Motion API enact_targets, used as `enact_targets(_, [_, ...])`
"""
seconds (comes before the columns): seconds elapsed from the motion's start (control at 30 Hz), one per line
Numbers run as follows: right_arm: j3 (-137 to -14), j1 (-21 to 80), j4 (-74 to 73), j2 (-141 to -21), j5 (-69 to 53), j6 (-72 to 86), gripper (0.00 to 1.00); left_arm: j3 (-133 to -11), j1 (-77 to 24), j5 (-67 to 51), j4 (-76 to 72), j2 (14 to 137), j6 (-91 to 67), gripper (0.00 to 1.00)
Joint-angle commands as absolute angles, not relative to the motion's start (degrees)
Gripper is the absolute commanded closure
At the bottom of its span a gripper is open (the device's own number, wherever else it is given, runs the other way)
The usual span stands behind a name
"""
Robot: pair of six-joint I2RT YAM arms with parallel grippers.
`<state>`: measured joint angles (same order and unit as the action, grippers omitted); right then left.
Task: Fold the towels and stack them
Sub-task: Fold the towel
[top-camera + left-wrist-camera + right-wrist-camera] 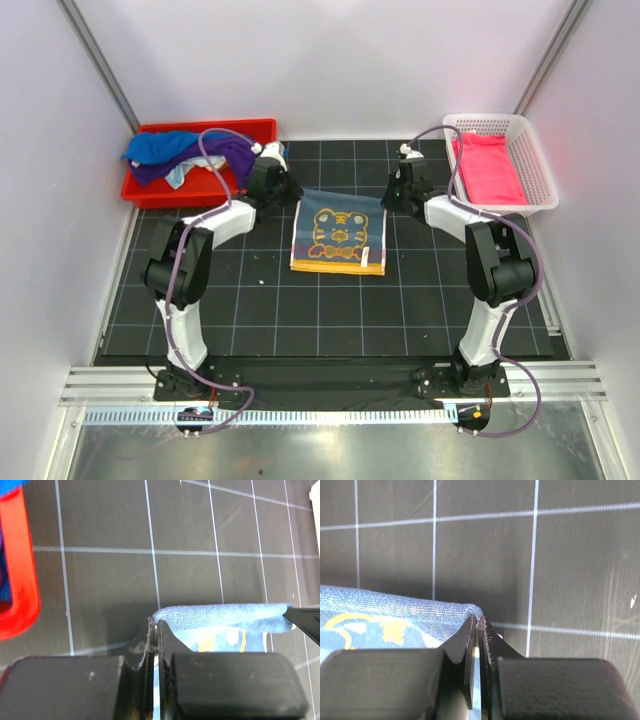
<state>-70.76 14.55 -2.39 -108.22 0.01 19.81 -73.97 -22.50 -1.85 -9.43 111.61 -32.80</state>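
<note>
Two far corners of the slate blue towel [338,232], lying centre-frame in the top view, are pinched: one in the left gripper [154,626], one in the right gripper [476,622], jaws closed tight. Best to lift both evenly, then draw them down-frame together.

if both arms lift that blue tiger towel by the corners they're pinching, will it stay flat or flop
Likely floppy: the towel is soft looped cloth whose edge curls up at the left pincer and right pincer, so the middle would probably sag. It seems light, being thin cloth held by two corner pinches. Its nap should resist slipping.
</note>
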Motion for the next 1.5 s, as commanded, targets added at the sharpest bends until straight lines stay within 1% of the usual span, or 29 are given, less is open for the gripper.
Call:
enact_targets(0.0, [-66.73,15.11,1.67,-102.14,-1.15,20.65,0.95,-70.85,-22.06,-3.25,-12.74,106.79,-32.69,1.0])
enact_targets(0.37, [-58.89,17.75,-1.66,-93.61,-0.26,21.27,0.95,-60.3,-22.06,-4.57,-14.94,99.85,-34.98,1.0])
enact_targets(0.43, [-56.87,18.28,-1.84,-91.86,1.76,21.71,0.95,-58.63,-22.15,-4.66,-14.85,98.44,-35.24,1.0])
enact_targets(0.67, [-50.11,19.86,-2.2,-86.93,2.64,22.67,0.95,-54.06,-22.76,-5.01,-14.42,94.93,-36.04,1.0])
enact_targets(0.87, [-46.68,21.36,-2.81,-83.59,4.04,23.29,0.95,-51.24,-23.47,-5.1,-14.24,92.2,-36.47,1.0])
enact_targets(1.13, [-44.91,22.41,-3.78,-81.04,5.01,23.47,0.95,-47.99,-24.26,-4.83,-13.98,90.18,-36.47,1.0])
enact_targets(1.47, [-43.24,23.29,-4.13,-81.3,5.1,23.64,0.95,-45.62,-24.61,-4.75,-14.33,89.82,-36.74,1.0])
